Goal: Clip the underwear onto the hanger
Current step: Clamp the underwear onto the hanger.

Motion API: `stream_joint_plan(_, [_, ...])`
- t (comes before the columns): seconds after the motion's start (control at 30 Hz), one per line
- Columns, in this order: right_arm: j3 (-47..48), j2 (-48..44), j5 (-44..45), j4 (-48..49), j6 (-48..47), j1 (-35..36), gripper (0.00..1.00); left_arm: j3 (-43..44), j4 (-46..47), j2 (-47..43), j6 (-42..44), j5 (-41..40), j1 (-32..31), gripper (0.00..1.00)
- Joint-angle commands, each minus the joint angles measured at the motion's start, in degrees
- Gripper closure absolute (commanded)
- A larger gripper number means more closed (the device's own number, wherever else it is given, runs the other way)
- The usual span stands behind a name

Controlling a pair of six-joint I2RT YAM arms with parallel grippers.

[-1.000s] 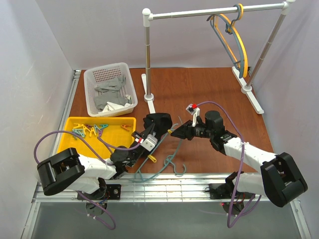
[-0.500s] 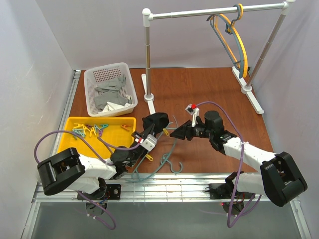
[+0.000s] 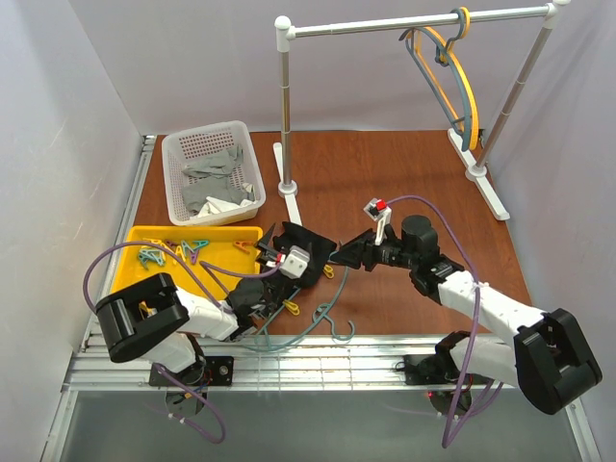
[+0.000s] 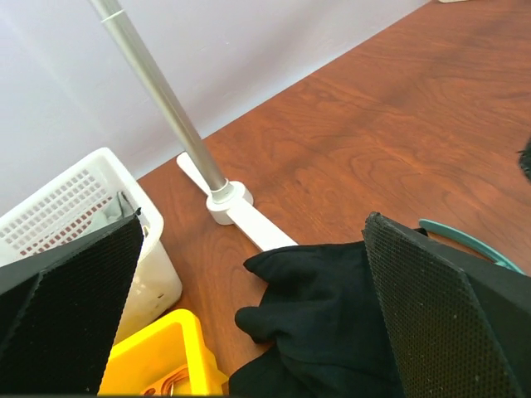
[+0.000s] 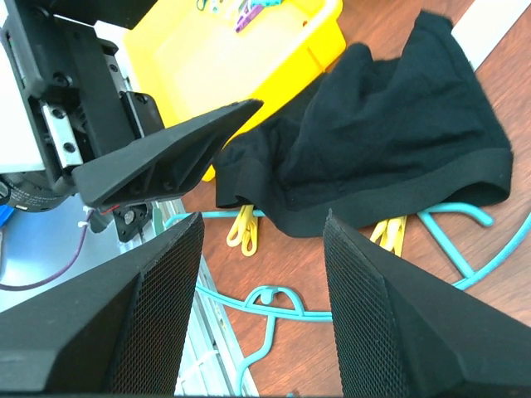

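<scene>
I note the underwear (image 5: 390, 141) in the upper middle of the right wrist frame beside the yellow tray (image 5: 249, 58), waistband running left to right along the hanger (image 5: 465, 240), just ahead of the right gripper (image 5: 264, 220), spread and empty, while the left gripper (image 4: 253, 220), also spread wide and empty, sits nearer, directly over it

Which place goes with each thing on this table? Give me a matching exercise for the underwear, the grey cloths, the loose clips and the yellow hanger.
Things:
1. underwear
2. grey cloths
3. loose clips
4. yellow hanger

Places:
A. in the white basket
B. hooked on the rail
C. lying over the teal hanger
D. in the yellow tray

Pairs: 1-C, 2-A, 3-D, 4-B
</scene>
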Motion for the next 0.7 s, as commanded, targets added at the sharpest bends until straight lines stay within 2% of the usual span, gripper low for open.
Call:
stream_joint_plan(0.0, [-0.80, -3.20, 1.69, 0.43, -2.24, 0.11, 0.48, 1.57, 7.43, -2.42, 0.12, -3.15, -0.15, 0.02])
stream_joint_plan(0.13, [-1.15, -6.36, 3.36, -2.46, -4.17, -0.59, 0.48, 1.30, -7.41, -9.97, -5.58, 4.57, -2.87, 0.07])
stream_joint_plan(0.17, [-1.15, -7.07, 4.14, -3.08, -4.61, -0.77, 0.48, 1.30, -11.63, -14.42, -7.86, 9.46, -3.49, 0.11])
stream_joint_plan(0.2, [-1.15, -8.20, 4.32, -4.22, -5.22, -1.03, 0.48, 1.56, -21.67, -16.55, -10.32, 12.47, -3.93, 0.14])
stream_joint_plan(0.23, [-1.15, -8.83, 4.59, -4.84, -5.49, -1.55, 0.48, 2.52, -27.26, -18.75, -15.65, 16.50, -4.28, 0.21])
stream_joint_plan(0.27, [-1.07, -9.88, 5.03, -5.63, -5.66, -1.91, 0.47, 3.23, -36.10, -20.34, -18.06, 21.59, -4.37, 0.21])
stream_joint_plan(0.3, [-1.15, -10.32, 4.94, -6.68, -6.10, -2.43, 0.47, 3.93, -39.84, -22.01, -20.17, 23.12, -4.46, 0.23])
stream_joint_plan(0.33, [-1.24, -10.67, 4.94, -7.12, -6.28, -3.66, 0.47, 4.72, -43.10, -22.11, -23.76, 23.66, -5.68, 0.25])
stream_joint_plan(0.4, [-1.42, -11.38, 3.72, -7.57, -6.37, -5.42, 0.47, 6.92, -50.58, -19.76, -25.46, 21.21, -8.49, 0.31])
stream_joint_plan(0.53, [-1.94, -11.99, 0.55, -7.74, -6.81, -9.72, 0.47, 11.05, -60.26, -12.65, -32.91, 16.12, -15.96, 0.32])
stream_joint_plan(0.67, [-3.09, -13.83, -1.12, -7.74, -7.16, -11.14, 0.47, 11.58, -66.23, -9.72, -39.16, 13.91, -18.70, 0.33])
